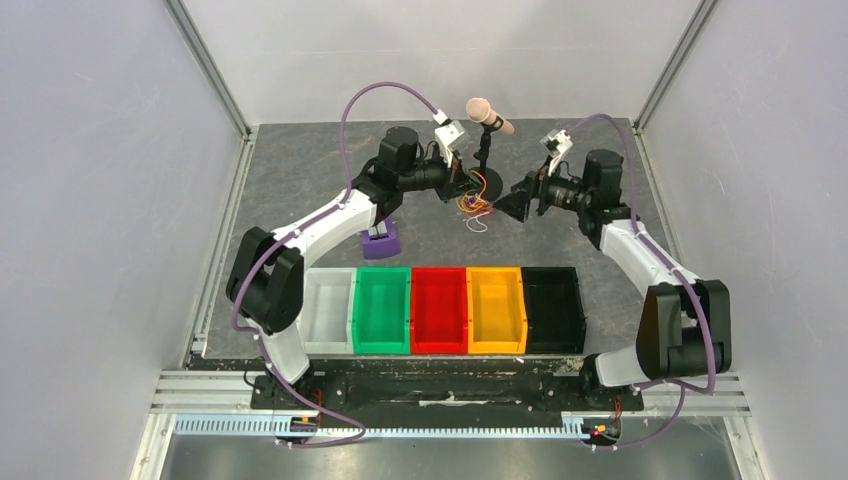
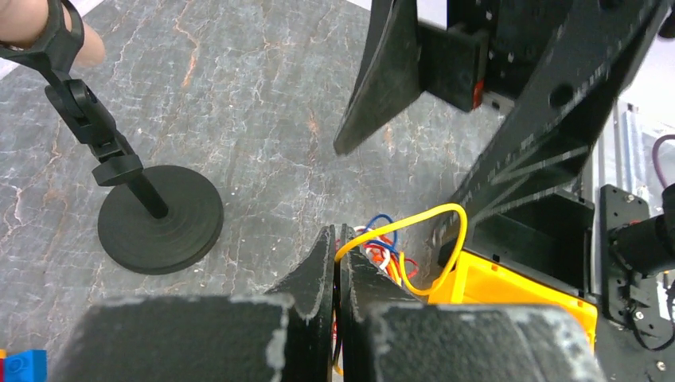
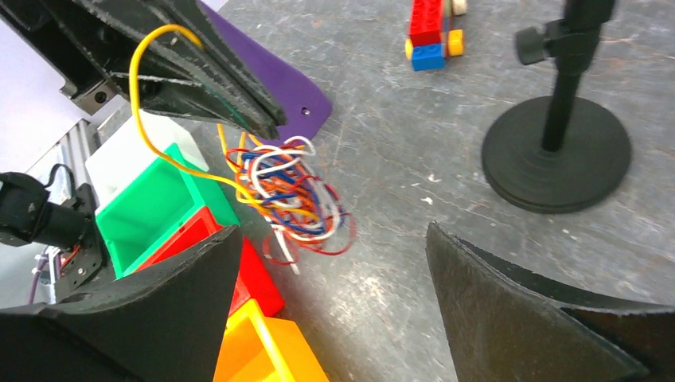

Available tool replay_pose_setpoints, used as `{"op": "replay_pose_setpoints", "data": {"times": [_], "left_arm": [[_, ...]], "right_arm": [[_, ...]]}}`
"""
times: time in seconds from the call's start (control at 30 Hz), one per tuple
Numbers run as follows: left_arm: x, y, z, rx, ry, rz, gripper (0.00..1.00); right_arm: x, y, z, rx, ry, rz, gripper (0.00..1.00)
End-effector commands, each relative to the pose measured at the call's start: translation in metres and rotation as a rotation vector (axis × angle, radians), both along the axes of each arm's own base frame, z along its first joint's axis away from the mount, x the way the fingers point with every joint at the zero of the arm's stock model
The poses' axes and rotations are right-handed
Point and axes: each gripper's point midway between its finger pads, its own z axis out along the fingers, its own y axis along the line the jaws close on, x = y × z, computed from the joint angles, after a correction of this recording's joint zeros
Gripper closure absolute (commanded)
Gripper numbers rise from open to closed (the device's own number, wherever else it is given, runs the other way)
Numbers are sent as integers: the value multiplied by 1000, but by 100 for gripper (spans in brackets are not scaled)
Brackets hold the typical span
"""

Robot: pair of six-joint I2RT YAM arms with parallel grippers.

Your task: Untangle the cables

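**Overhead view, left to right.** We see a purple holder (image 1: 380, 241) on the dark tabletop (image 1: 300, 170), beside the left arm. The left pincer (image 1: 463, 186) is pressed closed on a yellow strand of the cables (image 1: 474, 207). The cables are a small tangle of white, blue, red, yellow and orange wires between the two pincers, just in front of the microphone stand (image 1: 486, 160). The right pincer (image 1: 516, 205) faces the tangle with its jaws spread wide, holding nothing. Along the near edge we note a white bin (image 1: 328, 312), green bin (image 1: 381, 312), red bin (image 1: 439, 312), orange bin (image 1: 497, 312) and black bin (image 1: 554, 312), side by side.

**Left wrist view.** The yellow loop rises from the closed jaws, and the right pincer's fingers stand close behind it.

**Right wrist view.** The tangle sits below the left pincer's tip. We cannot tell whether its lowest loops touch the tabletop. Toy bricks (image 3: 431, 36) lie beyond it, left of the stand's round base.
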Motion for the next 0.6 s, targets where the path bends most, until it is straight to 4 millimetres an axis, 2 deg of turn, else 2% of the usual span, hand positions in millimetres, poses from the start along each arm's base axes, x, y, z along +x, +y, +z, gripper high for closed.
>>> {"op": "replay_pose_setpoints", "data": {"times": [0.0,0.2,0.3,0.4,0.47,0.57], "left_arm": [[-3,-6,49,-124,-10,-3,98],[0,-8,58,-145,-2,2,98],[2,-7,61,-156,12,5,98],[2,-5,66,-184,52,3,98],[1,-4,70,-203,78,-3,98],[-4,-5,73,-215,105,-21,98]], "right_arm": [[0,27,12,65,-59,41,10],[-10,48,-1,85,-62,129,8],[-10,48,-8,67,-91,141,10],[-12,45,-13,25,-159,153,6],[-17,43,-11,13,-238,158,2],[-22,39,7,28,-391,118,2]]}}
